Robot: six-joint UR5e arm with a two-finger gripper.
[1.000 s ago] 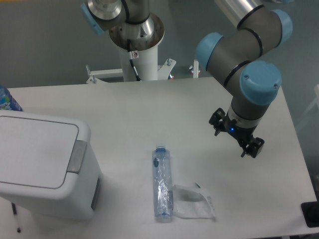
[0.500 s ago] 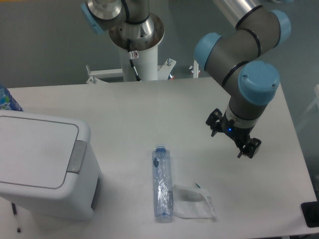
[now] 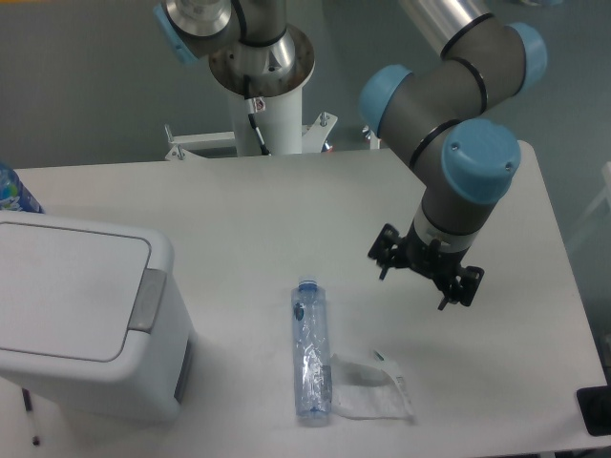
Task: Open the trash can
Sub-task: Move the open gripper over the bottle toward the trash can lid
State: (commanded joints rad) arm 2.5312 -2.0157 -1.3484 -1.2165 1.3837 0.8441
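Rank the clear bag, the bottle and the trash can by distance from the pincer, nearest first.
Measured from the pincer:
1. Clear bag, on the table below and slightly left of it.
2. Bottle, lying lengthwise to its left; nearly as close as the bag, so this ranking is narrow.
3. Trash can, far left, lid shut.

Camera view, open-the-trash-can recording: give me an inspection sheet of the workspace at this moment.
Surface: white table, mostly bare.
Job's things: trash can at the left edge, lid flat and closed, grey push-tab untouched.
Clutter: clear bottle with blue cap lying on its side; crumpled clear wrapper beside it; blue item partly cut off at the left edge.
Grippers: gripper open, empty, right of the bottle, far from the can.
Cables: black cable down the arm pedestal.
Surroundings: grey wall.
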